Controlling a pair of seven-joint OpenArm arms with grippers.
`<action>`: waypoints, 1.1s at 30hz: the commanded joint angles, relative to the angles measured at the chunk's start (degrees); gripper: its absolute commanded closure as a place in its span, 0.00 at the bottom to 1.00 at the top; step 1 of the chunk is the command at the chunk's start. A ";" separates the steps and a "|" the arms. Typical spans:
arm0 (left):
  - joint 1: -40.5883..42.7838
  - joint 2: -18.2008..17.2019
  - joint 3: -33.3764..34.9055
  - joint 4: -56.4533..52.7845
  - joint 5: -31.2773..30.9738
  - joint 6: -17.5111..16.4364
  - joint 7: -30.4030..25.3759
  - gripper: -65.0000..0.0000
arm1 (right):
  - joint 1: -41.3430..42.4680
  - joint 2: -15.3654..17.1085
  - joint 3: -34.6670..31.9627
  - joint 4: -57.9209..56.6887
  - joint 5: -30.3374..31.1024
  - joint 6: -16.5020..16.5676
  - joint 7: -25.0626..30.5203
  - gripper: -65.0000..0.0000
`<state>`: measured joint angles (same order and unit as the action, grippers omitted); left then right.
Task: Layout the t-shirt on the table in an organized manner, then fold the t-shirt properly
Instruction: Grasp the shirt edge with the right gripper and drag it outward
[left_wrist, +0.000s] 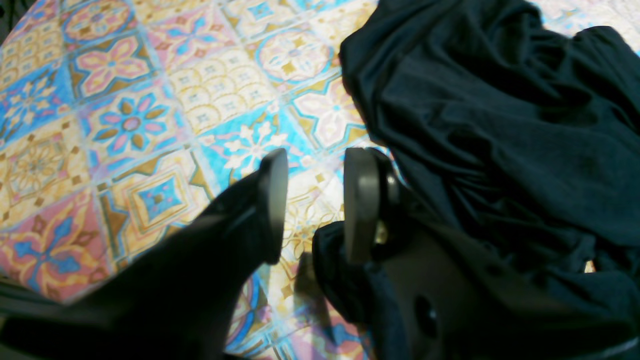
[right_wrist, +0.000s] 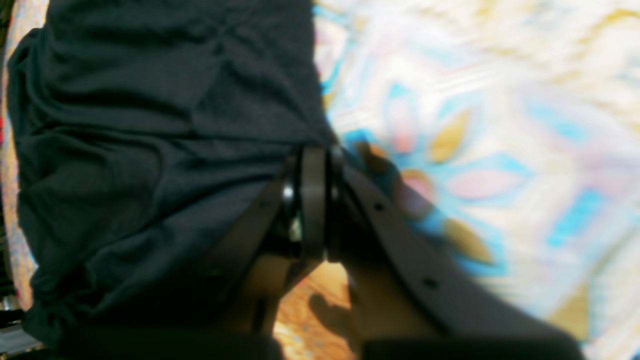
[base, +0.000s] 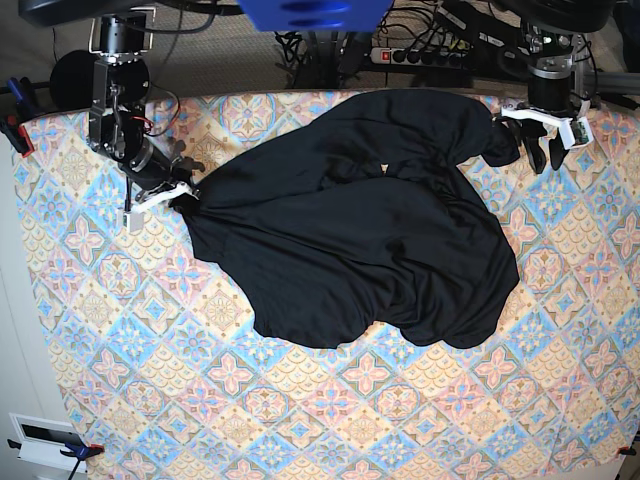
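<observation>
The plain black soft-fabric t-shirt (base: 360, 220) is seen crumpled across the upper centre of the pastel diamond-tiled table (base: 300, 420). Its left edge is apparently clamped by the right gripper (base: 185, 195) at upper left. The left gripper (left_wrist: 315, 200), jaws apart and empty, is held just beside the fabric's upper-right corner.

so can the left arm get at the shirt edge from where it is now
Probably yes. The left gripper hangs open right beside the t-shirt, with bare table showing between its jaws and nothing blocking the fabric. A fold already lies below one finger, so a small sideways shift and a move down should do.
</observation>
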<state>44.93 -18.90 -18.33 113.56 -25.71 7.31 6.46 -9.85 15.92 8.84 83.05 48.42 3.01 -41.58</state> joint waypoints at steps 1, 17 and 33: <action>0.30 -0.40 -0.35 0.86 0.18 -0.06 -1.40 0.71 | -0.57 2.14 0.43 -0.19 -4.25 -3.31 -1.63 1.00; 0.30 -0.40 -0.35 0.86 0.18 -0.06 -1.40 0.71 | 0.57 6.54 5.44 1.13 -4.34 -3.40 -1.63 1.00; 0.30 -0.31 -0.35 0.86 0.18 -0.06 -1.40 0.71 | -0.75 6.54 8.08 6.76 -4.34 -3.40 -1.63 0.73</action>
<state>44.95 -18.85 -18.33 113.56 -25.74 7.31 6.46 -11.09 21.32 16.40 88.92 43.51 -0.84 -44.12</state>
